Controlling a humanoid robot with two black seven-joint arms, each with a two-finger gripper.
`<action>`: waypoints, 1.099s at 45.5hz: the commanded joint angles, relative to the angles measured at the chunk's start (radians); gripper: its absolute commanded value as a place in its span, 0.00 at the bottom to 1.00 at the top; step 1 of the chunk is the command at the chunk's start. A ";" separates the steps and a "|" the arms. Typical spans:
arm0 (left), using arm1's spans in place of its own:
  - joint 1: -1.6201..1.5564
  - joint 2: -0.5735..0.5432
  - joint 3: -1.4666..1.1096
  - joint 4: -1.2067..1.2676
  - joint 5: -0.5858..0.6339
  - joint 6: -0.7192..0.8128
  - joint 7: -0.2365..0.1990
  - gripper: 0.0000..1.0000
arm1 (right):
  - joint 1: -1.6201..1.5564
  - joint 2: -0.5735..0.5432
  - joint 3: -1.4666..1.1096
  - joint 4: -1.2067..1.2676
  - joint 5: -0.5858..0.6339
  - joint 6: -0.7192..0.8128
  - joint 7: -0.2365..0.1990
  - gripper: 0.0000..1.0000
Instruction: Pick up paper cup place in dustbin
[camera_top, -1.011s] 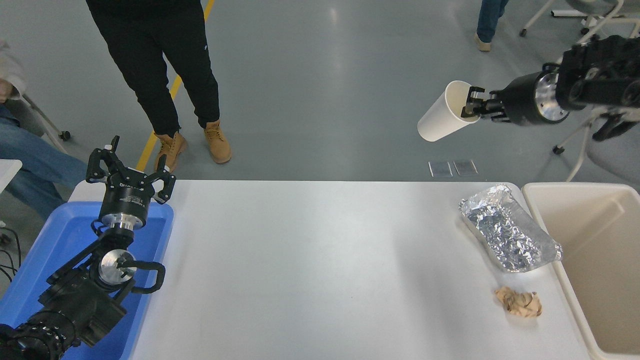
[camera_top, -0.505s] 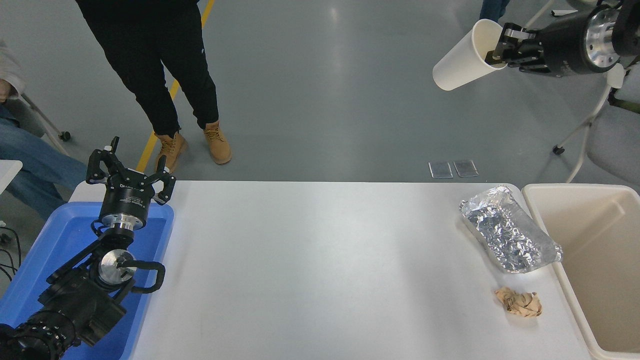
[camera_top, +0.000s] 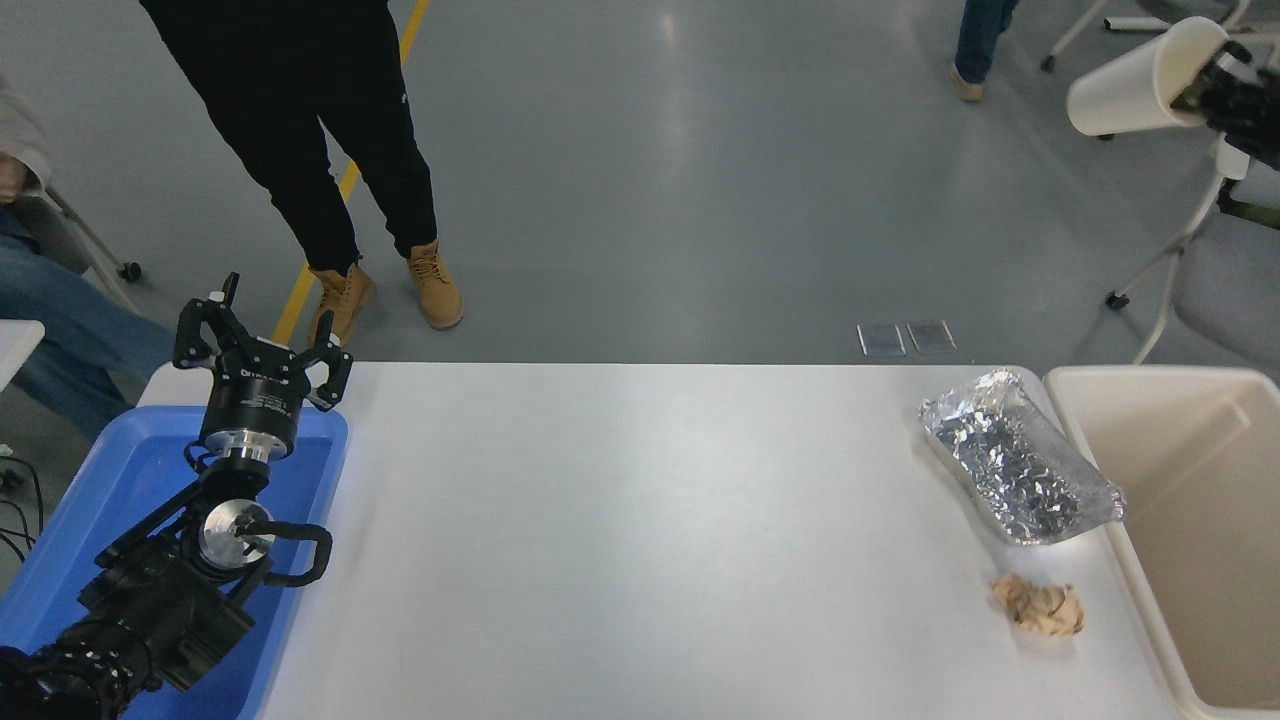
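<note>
The white paper cup (camera_top: 1135, 85) hangs high in the air at the top right, tilted with its base pointing left. My right gripper (camera_top: 1208, 80) is shut on the cup's rim, one finger inside the mouth; most of that arm is cut off by the right edge. The beige dustbin (camera_top: 1120, 520) stands at the table's right end, well below the cup in the picture. My left gripper (camera_top: 262, 335) is parked open over the blue tray at the lower left, holding nothing.
A crinkled silver foil tray (camera_top: 1015, 470) lies beside the dustbin's left wall, and a crumpled tan paper ball (camera_top: 1038, 605) sits in front of it. A blue tray (camera_top: 90, 500) is at the left. A person's legs (camera_top: 330, 150) stand beyond the table's far edge.
My right gripper has carried the paper cup up and to the right, from above the table's far right corner to the picture's top right. The left arm has not moved.
</note>
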 joint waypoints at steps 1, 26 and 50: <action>0.000 -0.001 0.000 0.000 0.000 0.000 0.000 0.99 | -0.279 -0.060 0.151 -0.158 0.066 -0.079 -0.085 0.00; 0.000 0.000 0.000 0.000 0.000 0.000 0.000 0.99 | -0.687 -0.049 0.511 -0.164 0.067 -0.210 -0.170 0.00; 0.000 0.000 0.000 0.000 0.000 0.000 0.000 0.99 | -0.840 0.075 0.580 -0.169 0.069 -0.262 -0.170 0.12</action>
